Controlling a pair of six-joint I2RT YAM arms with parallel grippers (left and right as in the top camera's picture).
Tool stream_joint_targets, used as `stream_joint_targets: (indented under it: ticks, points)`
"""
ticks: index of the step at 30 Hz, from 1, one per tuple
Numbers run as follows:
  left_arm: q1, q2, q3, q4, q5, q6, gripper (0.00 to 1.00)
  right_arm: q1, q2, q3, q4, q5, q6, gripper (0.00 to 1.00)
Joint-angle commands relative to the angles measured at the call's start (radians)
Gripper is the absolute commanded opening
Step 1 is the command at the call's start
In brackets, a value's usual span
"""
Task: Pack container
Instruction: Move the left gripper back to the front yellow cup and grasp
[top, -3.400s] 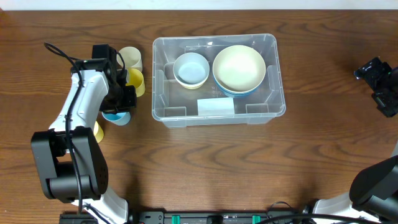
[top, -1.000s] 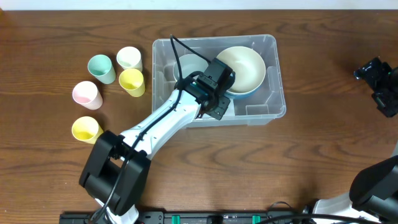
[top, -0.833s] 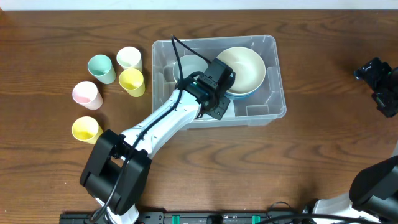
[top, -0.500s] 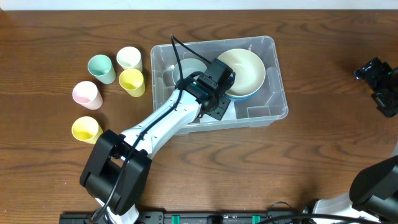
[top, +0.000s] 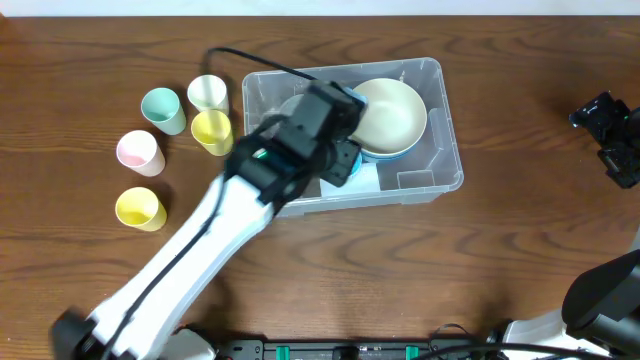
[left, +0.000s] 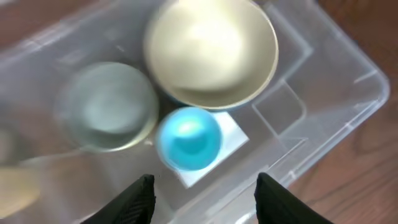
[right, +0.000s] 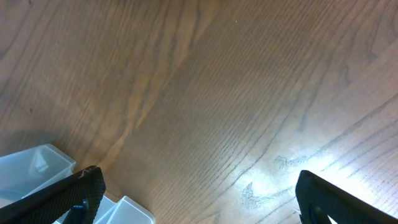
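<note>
The clear container (top: 452, 130) sits mid-table and holds a large cream bowl (top: 395, 105), a small pale bowl (left: 107, 106) and a blue cup (left: 188, 138). The cup stands upright on the white label beside both bowls. My left gripper (left: 207, 202) hovers above the cup, open and empty, its fingers (left: 142, 199) well apart. In the overhead view the left gripper (top: 338, 160) hangs over the container's left half, and the arm hides the small bowl. My right gripper (top: 612, 135) rests at the far right, open wide over bare wood (right: 199, 199).
Several cups stand left of the container: teal (top: 162, 108), cream (top: 207, 92), yellow (top: 212, 130), pink (top: 138, 150) and another yellow (top: 138, 207). A corner of the container (right: 37, 165) shows in the right wrist view.
My left gripper has opened and let go of the blue cup inside the container, then lifted above it. The right arm has not moved.
</note>
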Motion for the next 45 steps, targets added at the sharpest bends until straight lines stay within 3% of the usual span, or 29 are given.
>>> stream_joint_targets:
  ticks: [1,6,15,19,26,45]
  points:
    - [0.050,-0.094,0.018,-0.043,-0.183,-0.024,0.53,-0.008,-0.007,0.001,-0.001,0.003,-0.006,0.99]
    - [0.232,-0.137,0.018,-0.153,-0.275,-0.050,0.54,-0.009,-0.007,0.001,-0.001,0.003,-0.006,0.99]
    - [0.594,0.005,0.017,-0.370,-0.274,-0.314,0.62,-0.008,-0.007,0.001,-0.002,0.003,-0.006,0.99]
    - [0.686,0.078,0.009,-0.431,-0.274,-0.362,0.62,-0.009,-0.007,0.001,-0.001,0.003,-0.006,0.99]
    - [0.750,0.194,-0.066,-0.426,-0.273,-0.449,0.63,-0.009,-0.007,0.001,-0.001,0.003,-0.006,0.99]
    - [0.758,0.277,-0.240,-0.228,-0.274,-0.451,0.64,-0.009,-0.007,0.001,-0.001,0.003,-0.006,0.99]
